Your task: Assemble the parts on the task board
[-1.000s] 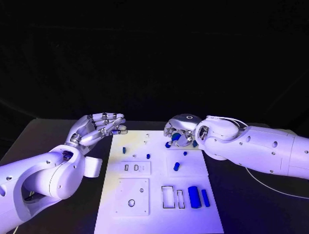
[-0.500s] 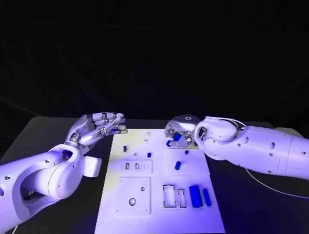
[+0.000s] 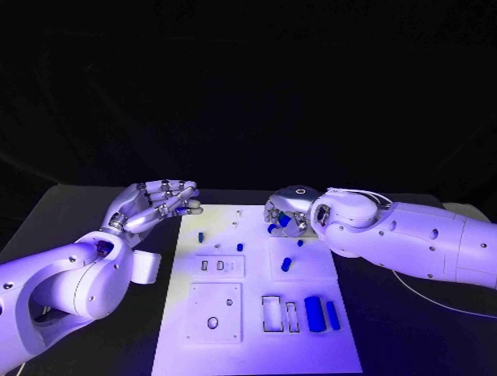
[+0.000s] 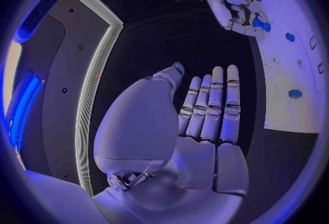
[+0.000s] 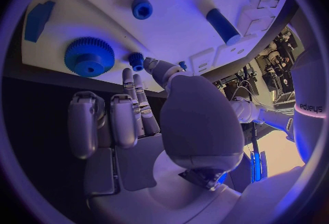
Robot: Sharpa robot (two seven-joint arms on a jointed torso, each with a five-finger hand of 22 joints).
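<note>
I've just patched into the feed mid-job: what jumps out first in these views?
The white task board lies lengthwise in the middle of the black table, dotted with small blue parts. The right hand hovers over the board's far end, fingers curled beside a blue gear and a small blue peg. The left hand hangs empty just off the board's far left corner.

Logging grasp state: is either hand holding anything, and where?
Left hand empty. Right hand looks empty too, part open near a small blue part, thumb apart from the fingers.
</note>
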